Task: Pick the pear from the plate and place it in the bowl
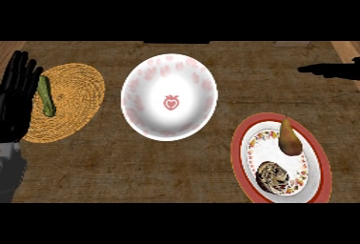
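A brown-yellow pear [287, 138] lies on the upper part of a red-rimmed plate [243, 143] at the lower right of the head view. A white bowl [169, 96] with pink marks and a strawberry at its centre stands in the middle of the counter, nothing in it. My left hand [18, 95] rests open with fingers up at the left edge. My right hand [336, 70] shows at the right edge, above the plate, its fingers stretched out to the left and holding nothing.
A woven straw mat [74, 102] lies at the left with a green cucumber [47, 96] on it, right beside my left hand. A dark patterned pastry [273, 175] sits on the plate below the pear.
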Robot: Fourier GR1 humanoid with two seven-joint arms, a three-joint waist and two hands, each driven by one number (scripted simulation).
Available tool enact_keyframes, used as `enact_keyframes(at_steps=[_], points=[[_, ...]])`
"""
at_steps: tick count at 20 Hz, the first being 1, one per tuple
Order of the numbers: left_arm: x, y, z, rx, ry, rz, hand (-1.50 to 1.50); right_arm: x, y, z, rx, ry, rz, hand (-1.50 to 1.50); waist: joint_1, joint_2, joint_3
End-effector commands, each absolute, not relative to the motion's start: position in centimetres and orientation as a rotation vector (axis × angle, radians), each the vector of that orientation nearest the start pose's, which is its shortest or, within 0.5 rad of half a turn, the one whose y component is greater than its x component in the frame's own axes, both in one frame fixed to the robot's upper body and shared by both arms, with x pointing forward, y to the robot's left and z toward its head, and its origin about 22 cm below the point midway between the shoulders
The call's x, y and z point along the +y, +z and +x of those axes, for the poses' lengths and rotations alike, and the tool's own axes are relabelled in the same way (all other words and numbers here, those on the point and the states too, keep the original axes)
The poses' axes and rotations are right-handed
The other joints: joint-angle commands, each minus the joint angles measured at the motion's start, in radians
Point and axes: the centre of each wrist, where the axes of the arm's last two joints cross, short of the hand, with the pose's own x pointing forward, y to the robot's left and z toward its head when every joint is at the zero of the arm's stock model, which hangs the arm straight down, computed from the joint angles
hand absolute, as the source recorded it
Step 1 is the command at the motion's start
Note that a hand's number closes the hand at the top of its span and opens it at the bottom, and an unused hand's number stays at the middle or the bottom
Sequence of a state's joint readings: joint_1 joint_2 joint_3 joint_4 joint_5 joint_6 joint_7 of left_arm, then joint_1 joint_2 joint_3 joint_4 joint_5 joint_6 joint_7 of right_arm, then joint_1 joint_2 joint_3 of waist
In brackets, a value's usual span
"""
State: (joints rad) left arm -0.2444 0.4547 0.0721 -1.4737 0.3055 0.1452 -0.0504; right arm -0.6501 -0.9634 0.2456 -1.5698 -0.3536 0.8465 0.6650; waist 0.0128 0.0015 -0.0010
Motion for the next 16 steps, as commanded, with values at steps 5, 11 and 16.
enact_keyframes(at_steps=[5, 11, 16], points=[[31.4, 7.8, 28.5, -1.776, 0.043, 0.239, 0.00, -29.8, 22.5, 33.4, -0.847, 1.429, -0.302, -1.50, -0.005, -0.002, 0.001], [32.2, 7.4, 29.3, -1.768, 0.032, 0.239, 0.00, -30.8, 19.1, 32.7, -0.814, 1.435, -0.294, -1.50, -0.015, -0.002, 0.001], [33.5, 8.2, 29.6, -1.782, 0.011, 0.229, 0.00, -30.1, 16.7, 34.2, -0.807, 1.409, -0.299, -1.50, -0.008, -0.001, 0.001]])
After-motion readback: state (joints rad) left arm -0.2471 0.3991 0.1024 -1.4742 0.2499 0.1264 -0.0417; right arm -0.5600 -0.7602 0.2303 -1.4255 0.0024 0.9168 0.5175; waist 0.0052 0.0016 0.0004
